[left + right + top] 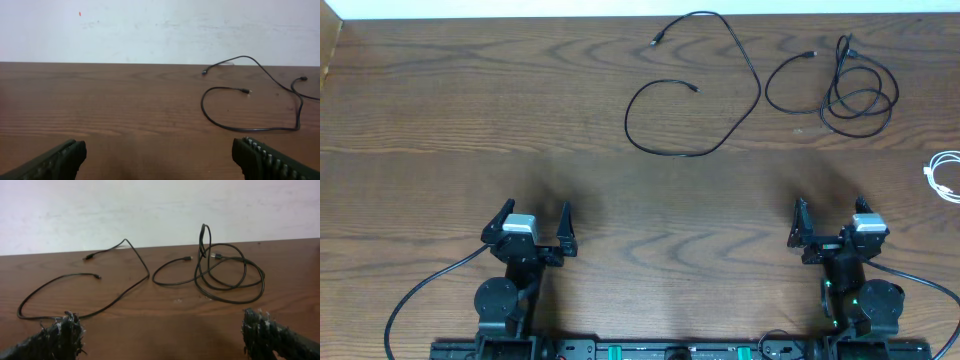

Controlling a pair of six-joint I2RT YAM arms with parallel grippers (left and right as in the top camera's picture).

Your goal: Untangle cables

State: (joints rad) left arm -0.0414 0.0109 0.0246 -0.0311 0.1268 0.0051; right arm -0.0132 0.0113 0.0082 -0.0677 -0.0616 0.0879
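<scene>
A long black cable (758, 85) lies spread in one open curve at the back middle of the table; it also shows in the left wrist view (202, 102) and the right wrist view (148, 275). To its right a second black cable (835, 85) sits in overlapping loops, with one part standing up (197, 275). A white cable (945, 175) lies at the right edge, partly cut off. My left gripper (538, 207) (159, 147) and right gripper (830, 205) (160, 322) hover near the front edge, both open and empty, well short of the cables.
Thick black wires (420, 290) run from both grippers at the front edge. A pale wall (150, 30) stands behind the table's far edge. Bare wood lies between the grippers and the cables.
</scene>
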